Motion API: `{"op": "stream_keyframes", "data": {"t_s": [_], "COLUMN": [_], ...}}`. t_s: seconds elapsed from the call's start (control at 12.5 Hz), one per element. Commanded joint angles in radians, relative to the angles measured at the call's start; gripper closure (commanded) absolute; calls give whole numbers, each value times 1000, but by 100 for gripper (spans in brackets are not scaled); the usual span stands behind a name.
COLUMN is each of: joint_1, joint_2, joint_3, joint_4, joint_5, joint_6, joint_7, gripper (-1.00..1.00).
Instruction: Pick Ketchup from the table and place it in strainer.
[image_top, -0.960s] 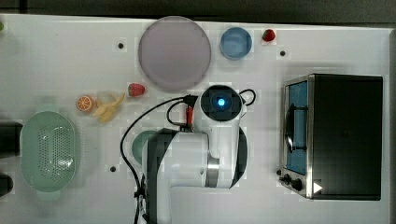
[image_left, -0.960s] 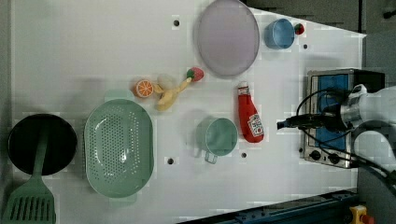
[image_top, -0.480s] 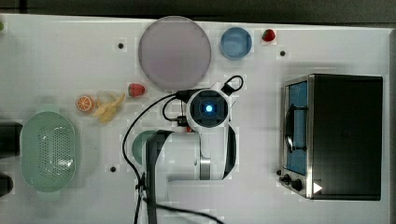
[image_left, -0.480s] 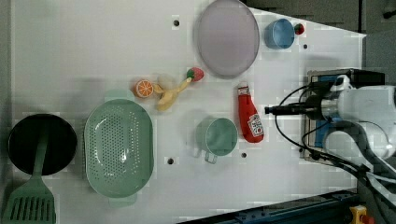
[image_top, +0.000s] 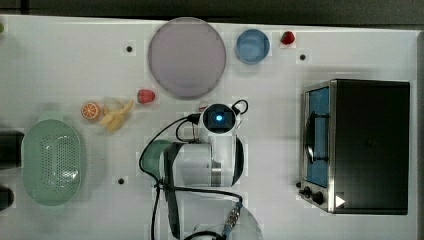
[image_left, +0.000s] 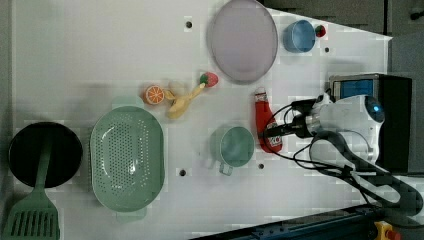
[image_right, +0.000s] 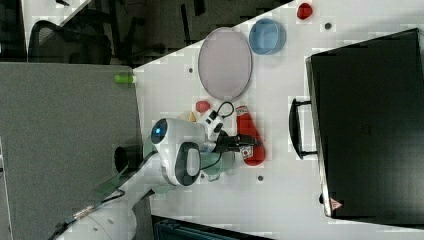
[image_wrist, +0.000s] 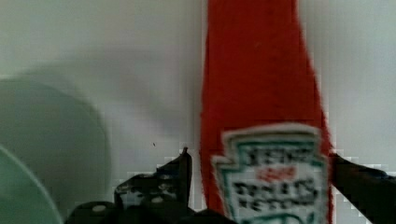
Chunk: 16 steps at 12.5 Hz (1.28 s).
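Observation:
The Ketchup (image_left: 266, 122), a red bottle with a white cap, lies flat on the white table beside a round green cup (image_left: 232, 146). My gripper (image_left: 274, 135) is down over its labelled lower half and stands open. In the wrist view one dark finger (image_wrist: 180, 170) flanks each side of the Ketchup (image_wrist: 261, 93), with its label between them. From the right view the gripper (image_right: 244, 142) reaches over the Ketchup (image_right: 249, 131). The strainer (image_left: 127, 157), pale mint green and empty, sits far off at the left view's left, and the strainer (image_top: 50, 162) at the top view's left edge.
A grey plate (image_top: 186, 57), blue bowl (image_top: 252, 46) and strawberry (image_top: 287, 37) line the top view's upper edge. A banana (image_top: 116, 119), orange slice (image_top: 91, 110) and second strawberry (image_top: 145, 96) lie between bottle and strainer. A toaster oven (image_top: 357, 145) stands at the top view's right. A black pan with spatula (image_left: 42, 152) sits beyond the strainer.
The arm has swung from in front of the toaster oven toward the left view's left and come down over the Ketchup. The jaws have stayed open.

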Motion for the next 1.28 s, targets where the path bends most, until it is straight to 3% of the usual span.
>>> {"op": "stream_keyframes", "data": {"t_s": [0.08, 0.24, 0.64, 0.96, 1.28], "joint_1": [13, 13, 5, 14, 45], "joint_2": [-13, -9, -127, -392, -503], "joint_3": [-3, -4, -11, 8, 106], "joint_4": [0, -1, 19, 85, 209], "joint_5": [-20, -20, -15, -14, 17], "joint_6": [82, 94, 51, -285, -550], "joint_7": [-35, -35, -30, -8, 145], "gripper": [-69, -24, -24, -24, -24]}}
